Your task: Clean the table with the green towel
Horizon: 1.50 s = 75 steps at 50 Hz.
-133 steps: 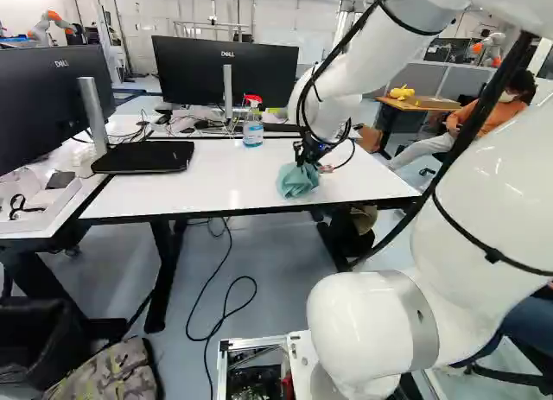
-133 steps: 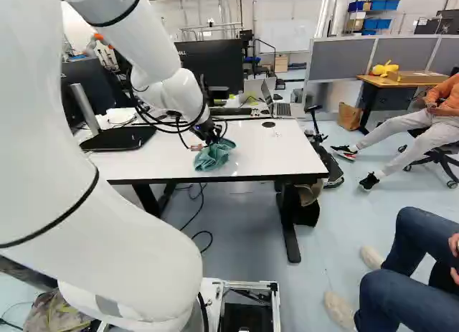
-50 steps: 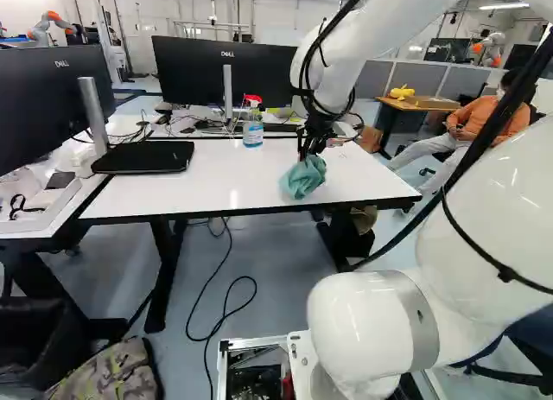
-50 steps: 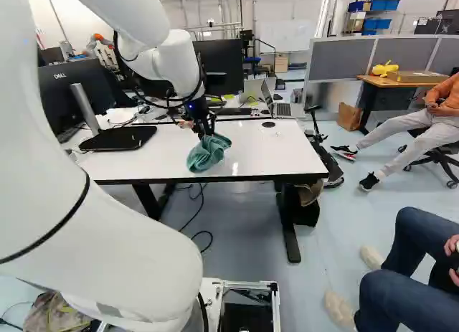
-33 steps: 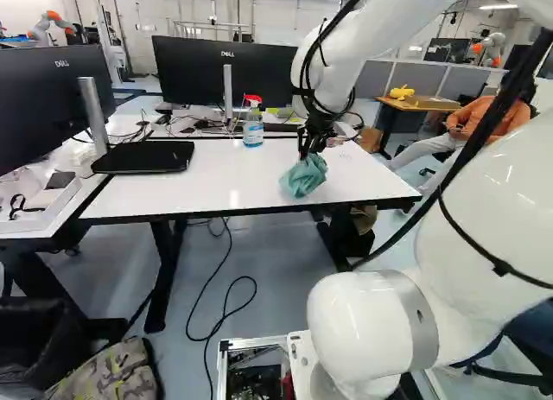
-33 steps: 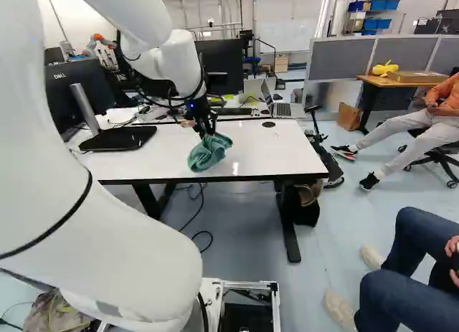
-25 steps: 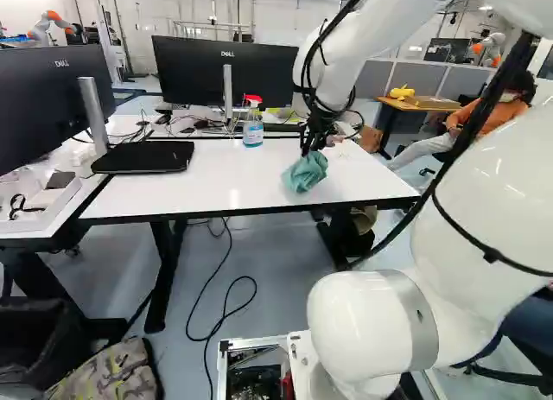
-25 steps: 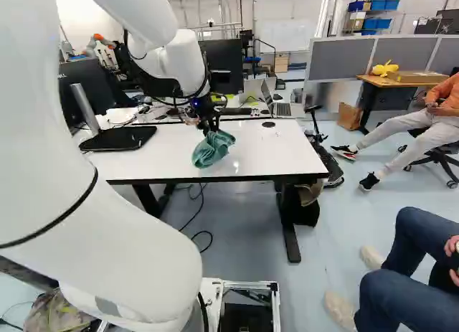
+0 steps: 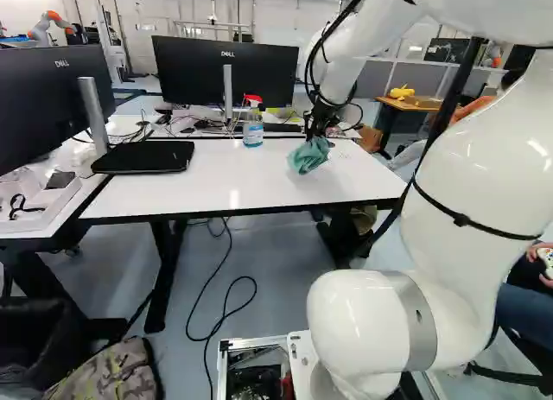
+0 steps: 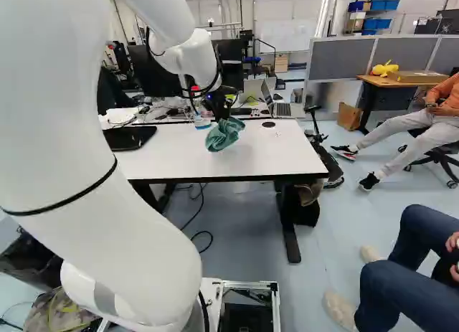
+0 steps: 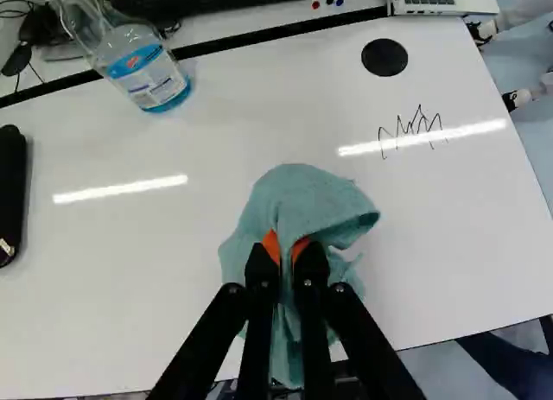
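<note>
In the left base view my gripper (image 9: 316, 134) is over the right half of the white table (image 9: 207, 180), with the green towel (image 9: 308, 156) bunched below it. The wrist view shows the gripper (image 11: 287, 253) shut on the towel (image 11: 302, 197), cloth pinched between its orange pads and spreading out on both sides. Whether the towel's lower end touches the tabletop, I cannot tell. Black scribbled marker lines (image 11: 410, 134) are on the table ahead of the gripper, off to one side, apart from the towel.
A spray bottle (image 9: 252, 123) stands near the table's back edge, left of the towel. Behind are a monitor (image 9: 226, 72) and a laptop (image 10: 278, 102). A black tray-like base (image 9: 143, 156) lies at the table's left. A seated person (image 10: 423, 253) is at the right of the right base view.
My arm has swung toward the back of the table, and the towel has moved with the gripper, farther from the front edge. The grip has stayed the same, and the base has not moved.
</note>
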{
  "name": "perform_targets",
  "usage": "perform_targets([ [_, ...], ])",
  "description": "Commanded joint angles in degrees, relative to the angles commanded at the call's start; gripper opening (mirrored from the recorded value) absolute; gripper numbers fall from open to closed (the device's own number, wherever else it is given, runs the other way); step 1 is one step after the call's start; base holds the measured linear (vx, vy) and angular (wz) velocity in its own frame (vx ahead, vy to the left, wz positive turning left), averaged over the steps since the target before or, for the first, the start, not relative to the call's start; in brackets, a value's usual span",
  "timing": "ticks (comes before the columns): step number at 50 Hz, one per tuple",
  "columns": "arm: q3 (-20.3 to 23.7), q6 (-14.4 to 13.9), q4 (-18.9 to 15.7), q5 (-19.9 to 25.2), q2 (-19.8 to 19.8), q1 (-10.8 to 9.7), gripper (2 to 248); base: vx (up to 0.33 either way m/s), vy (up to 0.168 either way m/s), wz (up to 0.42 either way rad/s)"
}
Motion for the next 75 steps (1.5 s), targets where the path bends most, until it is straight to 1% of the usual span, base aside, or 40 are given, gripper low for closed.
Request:
perform_targets([
  [5,-1.35,0.00,0.00,1.18,-1.44,-0.59,34,0.000,0.000,0.000],
  [18,-4.84,0.00,0.00,2.57,-6.19,-2.07,34,0.000,0.000,0.000],
  [32,-8.46,0.00,0.00,6.37,-11.21,-3.75,34,0.000,0.000,0.000],
  [65,-13.83,0.00,0.00,16.52,-19.69,-8.68,34,0.000,0.000,0.000],
  [75,-14.67,0.00,0.00,19.09,-21.49,-10.17,34,0.000,0.000,0.000],
])
